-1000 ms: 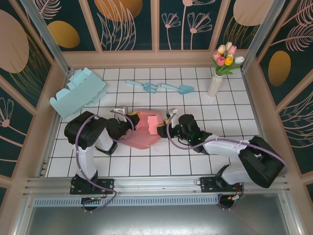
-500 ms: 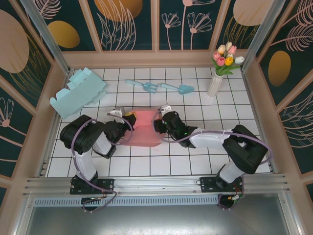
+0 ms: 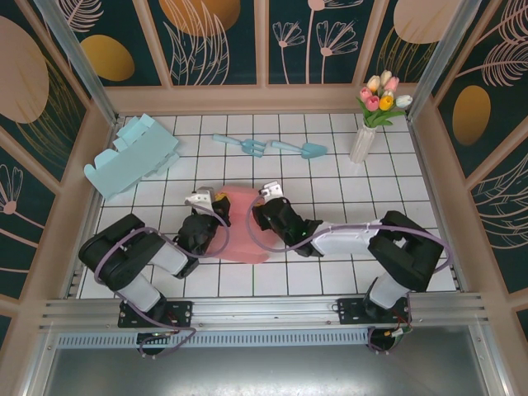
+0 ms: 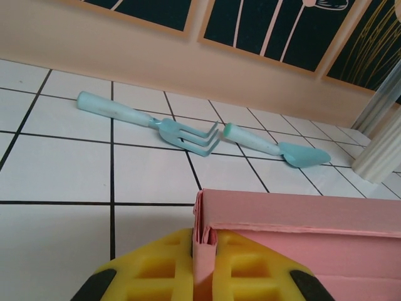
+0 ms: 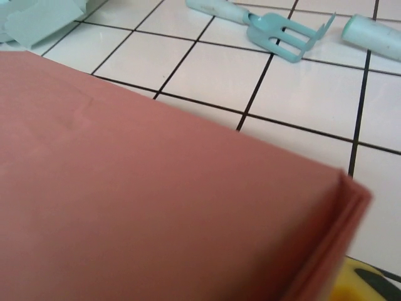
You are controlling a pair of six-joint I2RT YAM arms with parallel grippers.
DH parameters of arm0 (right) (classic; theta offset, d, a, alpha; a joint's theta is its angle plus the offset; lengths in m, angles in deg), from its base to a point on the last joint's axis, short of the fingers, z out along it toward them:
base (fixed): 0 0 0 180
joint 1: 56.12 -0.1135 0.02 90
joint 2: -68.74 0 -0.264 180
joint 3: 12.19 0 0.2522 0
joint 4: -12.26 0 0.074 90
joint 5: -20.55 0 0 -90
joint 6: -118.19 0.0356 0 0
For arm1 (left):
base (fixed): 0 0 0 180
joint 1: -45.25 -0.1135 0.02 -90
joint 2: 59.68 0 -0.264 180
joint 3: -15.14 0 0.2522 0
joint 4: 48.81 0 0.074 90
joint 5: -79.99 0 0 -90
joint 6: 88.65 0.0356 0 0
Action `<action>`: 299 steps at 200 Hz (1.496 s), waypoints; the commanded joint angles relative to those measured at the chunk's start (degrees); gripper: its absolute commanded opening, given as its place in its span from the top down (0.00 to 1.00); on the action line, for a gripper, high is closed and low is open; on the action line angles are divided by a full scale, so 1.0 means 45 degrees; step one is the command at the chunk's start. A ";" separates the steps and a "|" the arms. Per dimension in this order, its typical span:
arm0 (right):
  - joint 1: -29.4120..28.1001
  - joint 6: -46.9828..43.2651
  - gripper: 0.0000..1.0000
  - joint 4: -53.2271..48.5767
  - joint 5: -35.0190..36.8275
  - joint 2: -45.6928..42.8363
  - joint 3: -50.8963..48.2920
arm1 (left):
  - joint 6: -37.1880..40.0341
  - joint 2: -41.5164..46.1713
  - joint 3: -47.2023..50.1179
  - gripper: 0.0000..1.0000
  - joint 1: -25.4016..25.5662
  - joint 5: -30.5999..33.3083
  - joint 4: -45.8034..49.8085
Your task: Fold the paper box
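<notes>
Change since earlier frames: the right gripper (image 3: pixel 259 211) has stayed at the right side of the pink paper box (image 3: pixel 239 235). The left arm's elbow has dropped toward the near left corner. The box outline reads narrower than before.
Left gripper (image 3: pixel 219 201): positioned at the far left corner of the box. In the left wrist view its yellow pads (image 4: pixel 160 269) are pressed together on an upright pink wall edge, with the paper pinched between them and no gap visible.
Right gripper: raised above the table at the right side of the box in the overhead view. In the right wrist view a pink panel lies across most of the frame, and its layered corner sits just above one yellow pad (image 5: pixel 363 285). The other finger is hidden, so it cannot be told whether the jaws are clamped on the paper.
Box location: on the tiled table (image 3: pixel 330 190), in the middle of the near half, directly between the two grippers.
Box attitude: from the pinched corner, the top rim runs rightward and the wall below it stands upright.
Teal box (image 3: pixel 132 155): far left corner, well apart from the pink one.
Garden fork (image 3: pixel 243 145): lying flat near the back wall.
Trowel (image 3: pixel 301 149): just right of the fork, head pointing right.
Vase (image 3: pixel 361 142): upright at far right, holding tulips.
</notes>
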 commanded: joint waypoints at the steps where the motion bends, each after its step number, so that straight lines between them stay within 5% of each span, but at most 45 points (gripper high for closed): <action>1: 0.0380 -0.0116 0.54 -0.0035 0.1364 -0.0375 -0.0658 | 0.0098 0.0572 -0.0288 1.00 0.0210 0.2033 0.0628; 110: 0.0935 -0.0605 0.42 0.0373 -0.2021 -0.1296 -0.1075 | 0.0182 0.0496 -0.0862 1.00 0.0230 0.2418 0.1890; 158: 0.1168 -0.0507 0.30 -0.0255 -0.2519 -0.2055 -0.0985 | 0.0104 0.0193 -0.1097 1.00 0.0229 0.2632 0.2063; 209: 0.1882 -0.0526 0.29 -0.0371 -0.3085 -0.2721 -0.1371 | 0.0009 0.0077 -0.1194 1.00 0.0229 0.2034 0.1912; 239: 0.1903 -0.0905 0.28 0.0295 -0.4441 -0.4227 -0.2236 | 0.0112 -0.0133 -0.1333 1.00 0.0222 0.2237 0.2017; 299: 0.2239 0.0642 0.26 -0.0114 -0.3468 -0.9392 -0.4546 | 0.0380 0.0163 -0.0895 1.00 0.0230 0.1577 0.1254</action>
